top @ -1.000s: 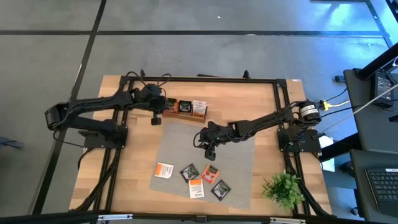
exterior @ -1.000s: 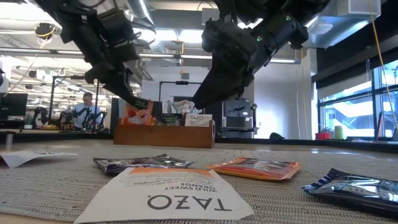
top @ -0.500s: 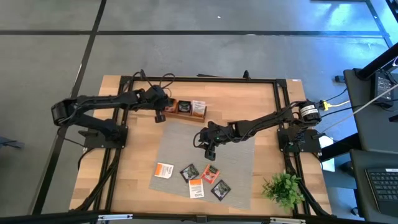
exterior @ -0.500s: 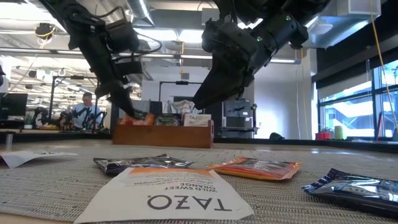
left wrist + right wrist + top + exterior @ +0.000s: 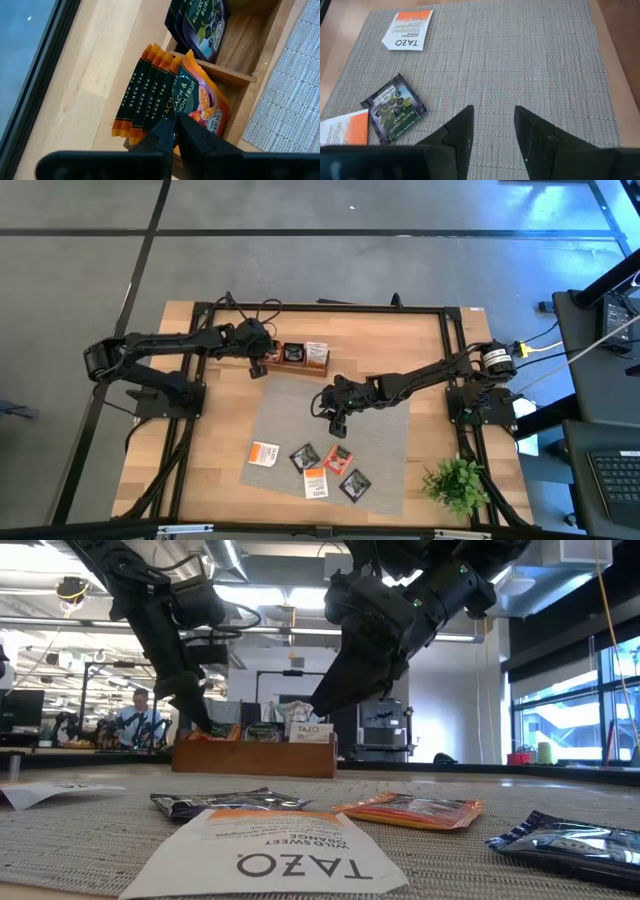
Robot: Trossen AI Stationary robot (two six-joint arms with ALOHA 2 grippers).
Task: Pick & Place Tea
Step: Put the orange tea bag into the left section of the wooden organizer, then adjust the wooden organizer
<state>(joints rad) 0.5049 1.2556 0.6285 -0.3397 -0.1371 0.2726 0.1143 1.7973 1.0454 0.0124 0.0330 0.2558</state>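
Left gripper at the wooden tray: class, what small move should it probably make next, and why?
Probably open a little wider and lift straight up. The left gripper sits at the end compartment of the wooden tray, its fingers nearly closed beside the orange sachet already standing among the others there. The right gripper hangs open over the grey mat.

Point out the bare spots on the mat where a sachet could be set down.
The mat's right strip is bare, and so is its far-left part by the tray. The open right gripper hovers mid-mat. The near-left part is crowded with loose sachets.
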